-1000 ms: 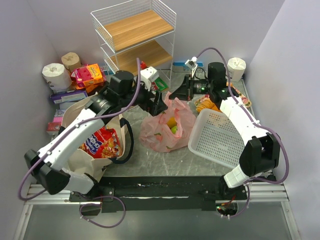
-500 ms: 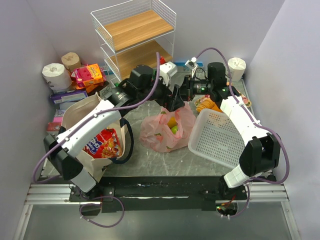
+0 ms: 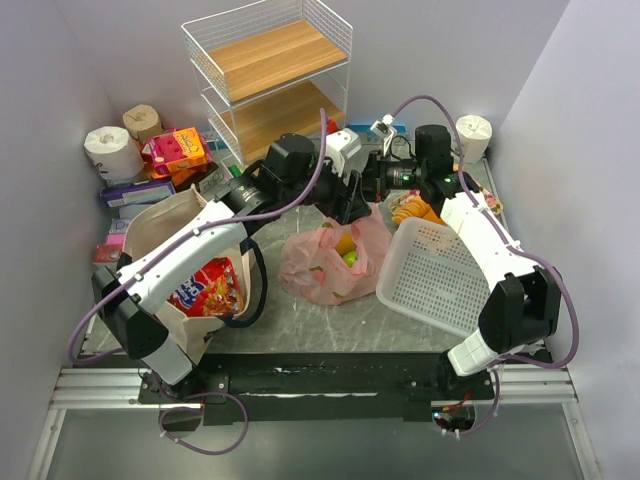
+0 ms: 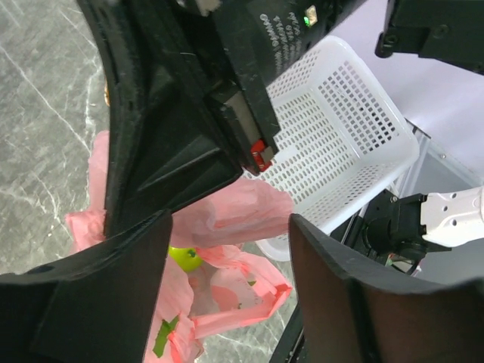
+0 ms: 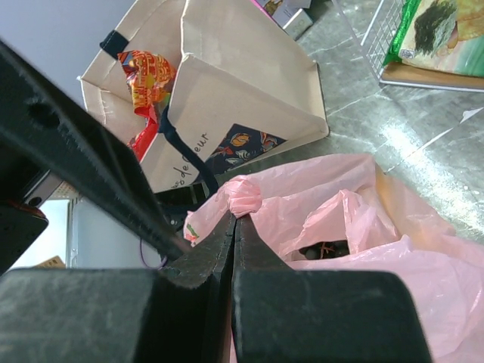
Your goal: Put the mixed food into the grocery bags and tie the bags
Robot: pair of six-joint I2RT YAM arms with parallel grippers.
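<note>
Tabletop (image 3: 300, 325): grey, marble-veined stone; both arm bases sit at its near edge.
Canvas tote (image 3: 160, 235): near left, beige cloth with dark strap handles, mouth gaping; a shiny red snack packet (image 3: 205, 285) lies inside.
Basket (image 3: 435, 275): near right, white perforated plastic, tipped on a slant just beside the pink bag.
Pink bag (image 3: 310, 265): middle of the tabletop, thin crinkled plastic with a fruit print, slumped and open on top; a green apple (image 4: 184, 257) shows inside it.
Left arm: stretched on a diagonal from the near-left base, passing over the tote to the bag's far rim.
Left tool (image 4: 227, 227): fingers spread wide apart, gripping nothing, poised above the pink plastic.
Right arm: runs up the right side over the basket, then bends left at the far end.
Right tool (image 5: 234, 219): fingers pressed together, pinching a bunched bit of the pink bag at their tips.
Wire rack (image 3: 270, 60): far centre, white wire with wooden shelves.
Toilet-paper rolls (image 3: 108, 148): far left corner, white.
</note>
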